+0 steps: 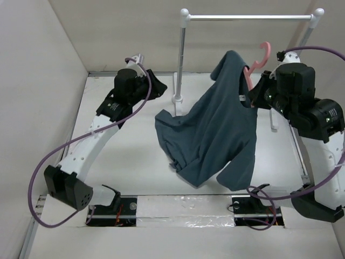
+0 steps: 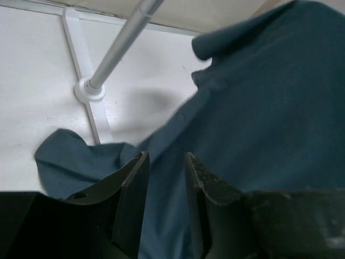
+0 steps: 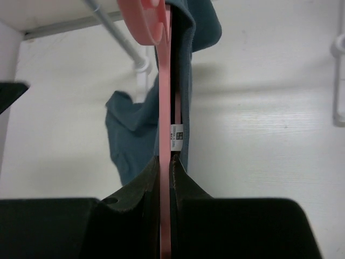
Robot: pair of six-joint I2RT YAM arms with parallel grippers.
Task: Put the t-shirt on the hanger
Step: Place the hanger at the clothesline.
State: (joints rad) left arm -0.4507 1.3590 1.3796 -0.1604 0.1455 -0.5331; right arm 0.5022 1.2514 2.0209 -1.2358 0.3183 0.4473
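Observation:
The dark teal t-shirt (image 1: 215,135) hangs over the salmon-pink hanger (image 1: 257,62), draped down and left, with its lower part resting on the table. My right gripper (image 1: 253,94) is shut on the hanger's thin bar (image 3: 164,97). In the right wrist view (image 3: 165,162) the shirt's light neck label (image 3: 177,136) sits just past the fingertips. My left gripper (image 1: 160,86) is open and empty, above and left of the shirt's left end. In the left wrist view (image 2: 166,162) the shirt fabric (image 2: 269,108) lies beyond the parted jaws.
A white metal rail (image 1: 248,17) runs across the back on two posts. The left post (image 1: 180,65) stands on a bar-shaped foot (image 2: 86,89) beside the shirt. Beige walls enclose the left and back sides.

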